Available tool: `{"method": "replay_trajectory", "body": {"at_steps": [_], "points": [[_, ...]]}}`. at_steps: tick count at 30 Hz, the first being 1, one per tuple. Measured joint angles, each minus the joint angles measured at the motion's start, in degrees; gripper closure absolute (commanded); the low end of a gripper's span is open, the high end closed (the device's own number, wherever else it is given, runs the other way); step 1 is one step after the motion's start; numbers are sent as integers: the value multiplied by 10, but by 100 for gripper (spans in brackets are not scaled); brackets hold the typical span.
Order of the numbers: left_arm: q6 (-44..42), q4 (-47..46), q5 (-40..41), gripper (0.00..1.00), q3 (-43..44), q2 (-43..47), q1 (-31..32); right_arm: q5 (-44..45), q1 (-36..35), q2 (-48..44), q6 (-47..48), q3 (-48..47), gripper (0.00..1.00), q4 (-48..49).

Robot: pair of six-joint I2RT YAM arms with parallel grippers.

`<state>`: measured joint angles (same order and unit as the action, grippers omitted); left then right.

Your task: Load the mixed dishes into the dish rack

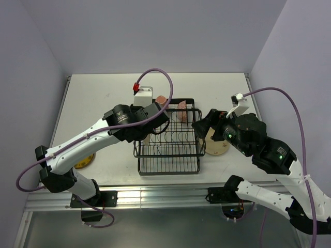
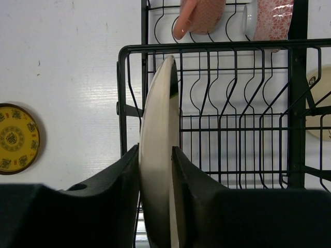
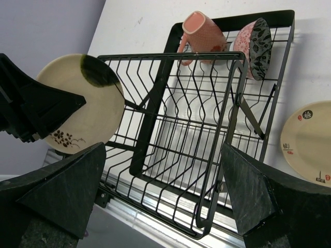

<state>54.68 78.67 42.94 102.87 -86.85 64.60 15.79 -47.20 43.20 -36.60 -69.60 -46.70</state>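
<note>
Plates first, reading left to right. Round yellow patterned plate (image 1: 84, 160) lies flat on the white table (image 1: 103, 98), well left of the rack and untouched.

Left gripper (image 2: 155, 150) reaches over the left end of the black wire dish rack (image 1: 168, 173). Its fingers (image 2: 116, 181) are opening around a cream plate with a dark olive blotch (image 3: 83, 101), one on each face. That plate stands on edge and near upright at the rack's leftmost slot prongs. Whether its lower rim sits fully in the slot I cannot tell.

Far section of the rack, beyond the prongs: pinkish mug (image 3: 204, 33) lying tilted, and just right of it a small pink patterned bowl (image 3: 256, 46) on its side. Both count as loaded.

Right of the rack, a second cream plate (image 3: 310, 142) with small dark marks lies flat on the table, just beside the wire frame.

Right gripper (image 3: 163, 191) hovers at the rack's near right side, fingers spread wide, nothing between them.

Step in hand, by my reading: seating the first plate. Task looks a little past halfway, with two plates left out.

Next move calls for letting the fingers finish parting, then lifting straight away so neither pad drags the plate out of its prongs. After that, each arm has a flat plate on its own side. A thin rim lying flush on the table will be awkward to get under.
</note>
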Motion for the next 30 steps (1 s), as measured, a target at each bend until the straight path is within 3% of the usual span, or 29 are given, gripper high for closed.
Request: {"method": "replay_trajectory", "body": {"at_steps": [6, 18, 25, 30], "points": [[4, -2, -5, 52, 0, -1, 4, -3, 2, 0, 0, 0, 0, 0], [18, -8, 11, 17, -5, 36, 31, -5, 6, -2, 0, 0, 0, 0], [21, -12, 27, 9, -12, 85, 34, -9, 8, 2, 0, 0, 0, 0], [39, -14, 55, 2, -56, 166, 15, -9, 10, 5, 1, 0, 0, 0]]}}
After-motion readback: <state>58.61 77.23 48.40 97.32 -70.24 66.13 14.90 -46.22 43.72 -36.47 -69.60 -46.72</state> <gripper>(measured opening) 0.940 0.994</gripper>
